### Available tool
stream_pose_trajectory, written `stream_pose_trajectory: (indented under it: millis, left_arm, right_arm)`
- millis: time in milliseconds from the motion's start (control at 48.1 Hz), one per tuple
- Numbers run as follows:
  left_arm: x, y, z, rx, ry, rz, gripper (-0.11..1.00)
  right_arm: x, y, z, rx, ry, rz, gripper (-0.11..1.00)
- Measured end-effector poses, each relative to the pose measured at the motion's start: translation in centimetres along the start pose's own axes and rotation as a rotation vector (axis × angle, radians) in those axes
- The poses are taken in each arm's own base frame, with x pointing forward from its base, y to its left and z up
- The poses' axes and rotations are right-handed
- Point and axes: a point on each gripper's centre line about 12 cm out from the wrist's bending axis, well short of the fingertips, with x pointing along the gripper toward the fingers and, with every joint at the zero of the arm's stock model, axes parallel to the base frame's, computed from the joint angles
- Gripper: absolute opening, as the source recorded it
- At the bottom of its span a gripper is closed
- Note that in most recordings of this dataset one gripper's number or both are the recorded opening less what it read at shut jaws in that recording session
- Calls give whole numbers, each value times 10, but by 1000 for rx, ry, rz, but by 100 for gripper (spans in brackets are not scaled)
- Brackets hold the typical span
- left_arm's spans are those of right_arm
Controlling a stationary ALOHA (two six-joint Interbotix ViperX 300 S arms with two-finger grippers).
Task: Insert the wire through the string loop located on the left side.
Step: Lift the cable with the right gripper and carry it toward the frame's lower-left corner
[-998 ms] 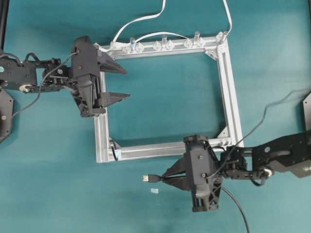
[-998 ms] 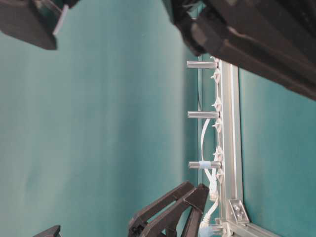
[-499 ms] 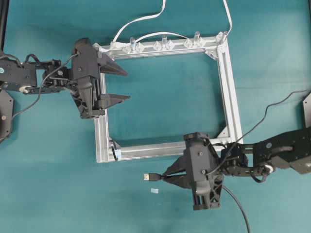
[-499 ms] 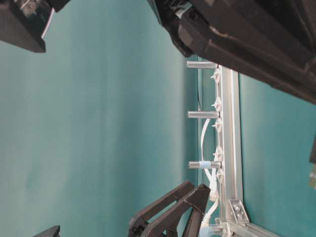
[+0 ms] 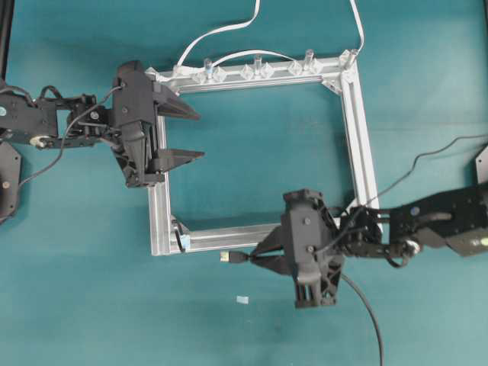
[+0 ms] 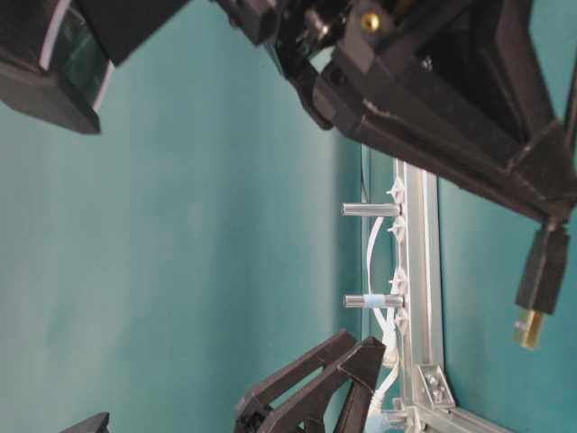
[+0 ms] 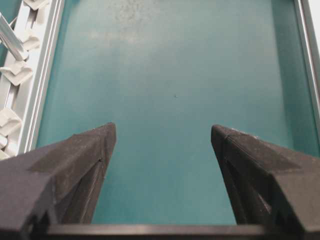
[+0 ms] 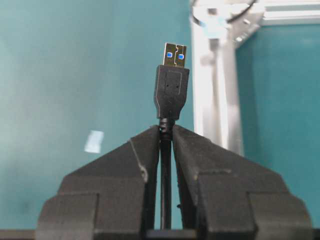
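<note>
A teal counter (image 5: 76, 305) carries a square silver frame (image 5: 358, 137), lying flat, with a row of clear clips (image 5: 255, 72) and small upright posts along its far rail and white cables (image 5: 221, 32) trailing away beyond it. The left arm reaches in from the left, its pincer (image 5: 185, 133) spread wide and holding nothing, hanging over the frame's left rail with the fingertips pointing right into the open middle; the left wrist view shows only bare counter between the two fingers (image 7: 80, 165). The right arm comes in from the right, its pincer (image 5: 259, 256) pressed together on the wire (image 5: 366, 313) just behind the plug (image 5: 232, 258), with the rest of the black cable trailing off toward the near edge. The plug points left, its metal tip sticking out beyond the fingertips, just beside the near rail and close to the frame's near-left corner. At that corner bracket sits the string loop (image 5: 181, 237), a tiny dark loop with a pale bluish bit; in the right wrist view it (image 8: 215, 22) appears blurred, beyond the plug and a little to its right, with the plug apart from it. A small pale scrap (image 5: 242, 300) lies on the counter near the pincer.
</note>
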Motion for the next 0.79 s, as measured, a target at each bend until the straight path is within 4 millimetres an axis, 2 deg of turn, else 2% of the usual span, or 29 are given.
stream_pose_trajectory:
  millis: [478,790]
  left_arm:
    - [0,-2,-2,2,4,-5,80]
    - [-1,-2,-4,3,11,-4,80]
  right_arm:
    - [10,-23,-13,-40,110,-15,13]
    - [12,-35,-11,-40,123,-33,13]
